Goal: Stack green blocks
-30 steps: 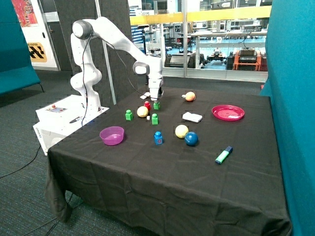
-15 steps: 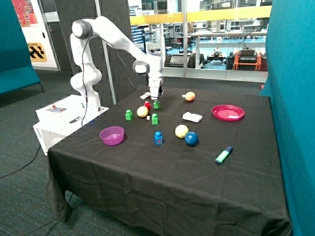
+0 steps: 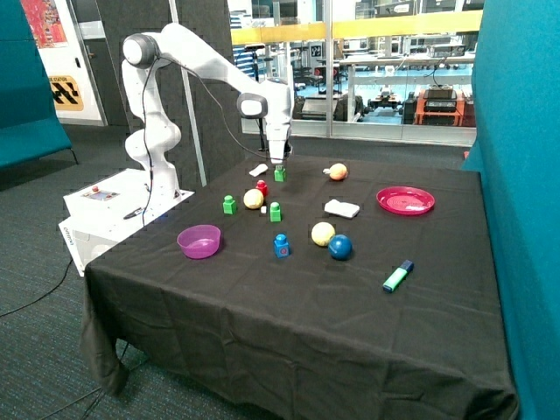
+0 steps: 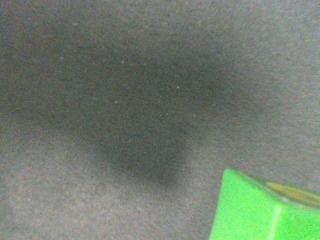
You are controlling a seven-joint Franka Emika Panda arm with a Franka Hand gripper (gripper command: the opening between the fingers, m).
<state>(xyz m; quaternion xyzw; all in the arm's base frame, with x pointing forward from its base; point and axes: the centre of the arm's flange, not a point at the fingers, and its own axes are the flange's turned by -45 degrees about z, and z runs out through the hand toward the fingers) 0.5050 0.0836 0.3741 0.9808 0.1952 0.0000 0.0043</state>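
My gripper (image 3: pixel 280 167) is shut on a green block (image 3: pixel 280 174) and holds it a little above the black tablecloth, near the far side behind the red block (image 3: pixel 262 185). The same block shows as a bright green corner in the wrist view (image 4: pixel 260 210), above the dark cloth and its shadow. Two more green blocks stand on the cloth: one (image 3: pixel 229 205) beside the yellow ball (image 3: pixel 254 199) on the robot-base side, the other (image 3: pixel 275 212) just in front of that ball. Both stand apart and upright.
A purple bowl (image 3: pixel 199 241) sits near the table's edge by the robot base. A blue studded block (image 3: pixel 282 246), a yellow ball (image 3: pixel 323 234) and a blue ball (image 3: pixel 340 247) lie mid-table. A white object (image 3: pixel 341 208), a peach ball (image 3: pixel 338 171) and a pink plate (image 3: pixel 405 200) lie beyond, and a teal marker (image 3: pixel 397 276) lies nearer the camera, to the right.
The gripper has risen with the green block in it, lifting it off the cloth and slightly towards the far edge. Nothing else has moved.
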